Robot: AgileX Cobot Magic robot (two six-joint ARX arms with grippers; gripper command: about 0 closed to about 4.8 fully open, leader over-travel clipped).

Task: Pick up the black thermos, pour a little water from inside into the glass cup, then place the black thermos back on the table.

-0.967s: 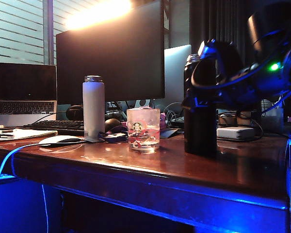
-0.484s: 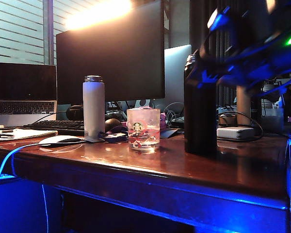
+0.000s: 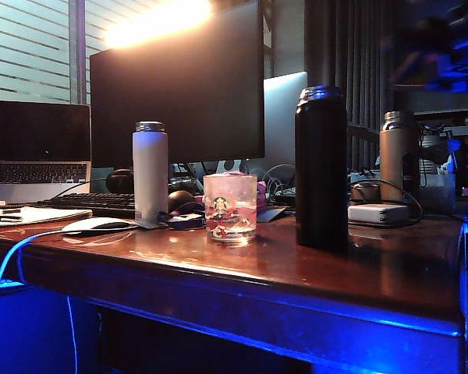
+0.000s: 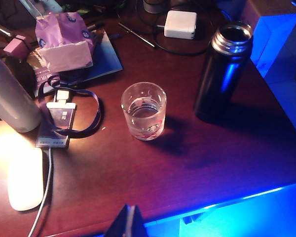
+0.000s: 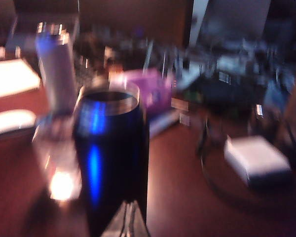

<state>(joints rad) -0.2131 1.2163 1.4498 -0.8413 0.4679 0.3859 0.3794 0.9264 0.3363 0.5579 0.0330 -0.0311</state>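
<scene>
Three flasks noted on wide glossy reddish-brown wooden table (image 3: 218, 273): tall matte black thermos with metal rim (image 3: 320, 167), shorter white flask (image 3: 150, 171), bronze-tan flask (image 3: 395, 156) further back on the right.

Black thermos upright on the table, lid off, apart from short clear glass cup with green logo (image 3: 230, 206). Left wrist view: water visible in the cup. Judged: pour done, thermos set back, only clearing the arm left.

Right gripper (image 5: 129, 219): fingers pinched together, empty, just in front of thermos body in the blurred right wrist view; contact not discernible. In exterior view only a dark blur of arm at upper right, above and to the right of the thermos.

Left gripper (image 4: 130, 222): over the front table edge, tips seemingly closed on nothing, well apart from cup and thermos.

For the step in hand: keep closed fingers off the open rim; retreat up and away, not sideways. Tall slim thermos judged easy to tip with a nudge near the top.

Surroundings: white square charger block (image 3: 378, 213) with looped cable and the bronze-tan flask behind the thermos, on the right arm's side. Purple tissue pack (image 4: 64, 42), lanyard with card (image 4: 59, 123), white mouse (image 3: 97, 226) on the cup's far side. Large dark monitor (image 3: 179, 86) behind.
</scene>
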